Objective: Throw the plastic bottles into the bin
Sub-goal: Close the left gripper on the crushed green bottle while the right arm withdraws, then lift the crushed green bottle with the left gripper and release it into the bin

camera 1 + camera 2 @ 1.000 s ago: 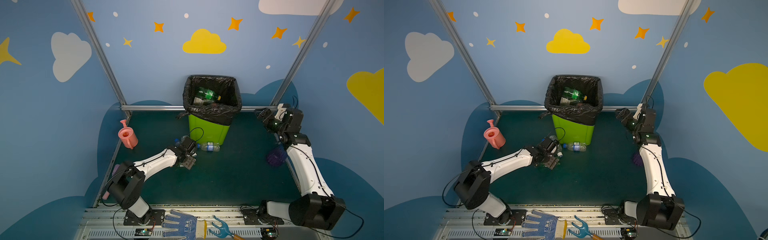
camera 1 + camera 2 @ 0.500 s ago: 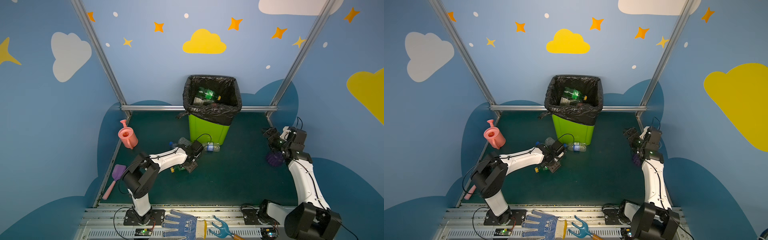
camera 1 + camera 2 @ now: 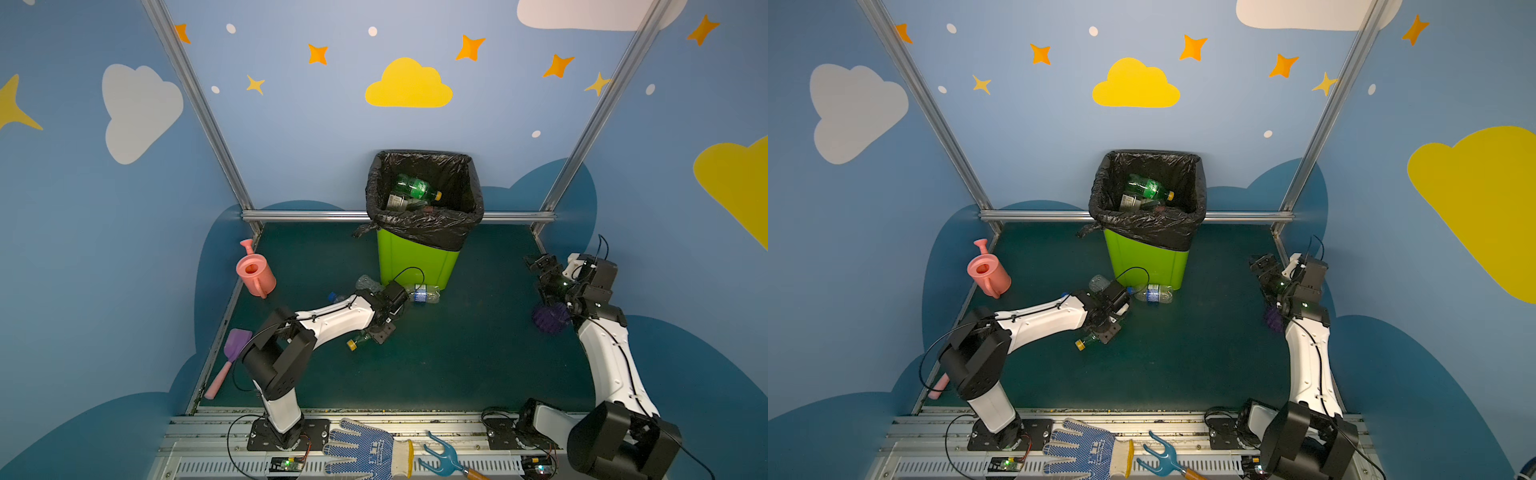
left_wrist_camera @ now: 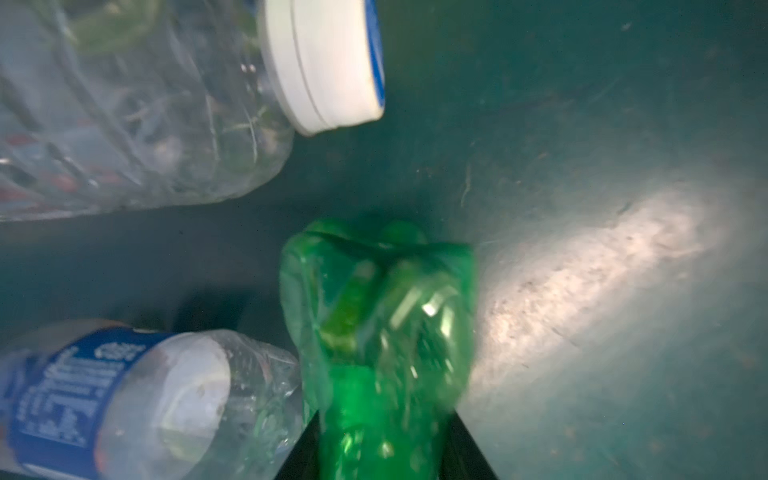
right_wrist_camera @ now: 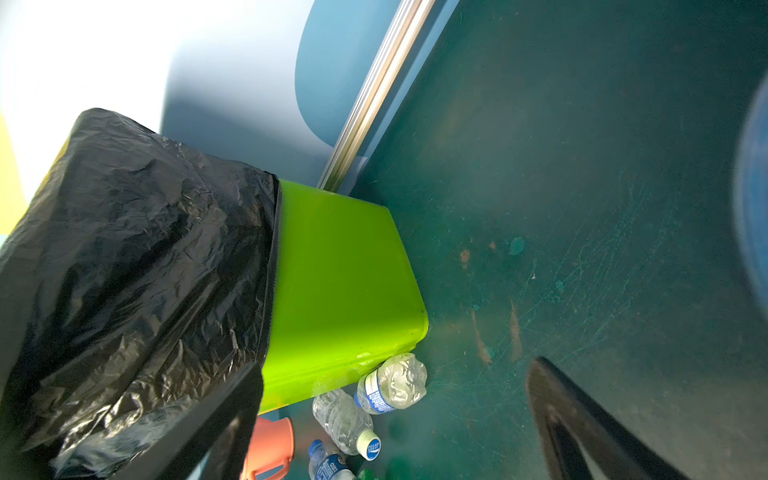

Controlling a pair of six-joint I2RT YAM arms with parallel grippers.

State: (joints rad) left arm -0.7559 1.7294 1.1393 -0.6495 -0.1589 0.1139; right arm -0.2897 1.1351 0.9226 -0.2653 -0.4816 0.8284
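Observation:
My left gripper [image 3: 380, 332] is low on the green floor, in front of the bin, shut on a green plastic bottle [image 3: 360, 338] with a yellow cap. In the left wrist view this green bottle [image 4: 378, 316] fills the space between the jaws. Three clear bottles lie at the foot of the lime-green bin [image 3: 415, 262] [image 5: 345, 282]: one with a blue label [image 3: 424, 294] [image 5: 390, 384], one with a white cap [image 3: 368, 284] [image 5: 343, 419], and one with a blue cap [image 3: 334, 297]. A green bottle [image 3: 415, 189] lies inside the bin with others. My right gripper [image 3: 542, 272] stands open and holds nothing at the right edge.
A pink watering can [image 3: 254, 272] stands at the left edge. A ribbed purple vase [image 3: 548, 318] sits under my right arm. A purple scoop [image 3: 232, 357] lies front left. A blue glove [image 3: 361, 451] and a blue rake [image 3: 442, 457] lie on the front rail.
My left gripper has closed on the green bottle after reaching lower. My right arm came down from beside the bin's rim to the right edge, still open.

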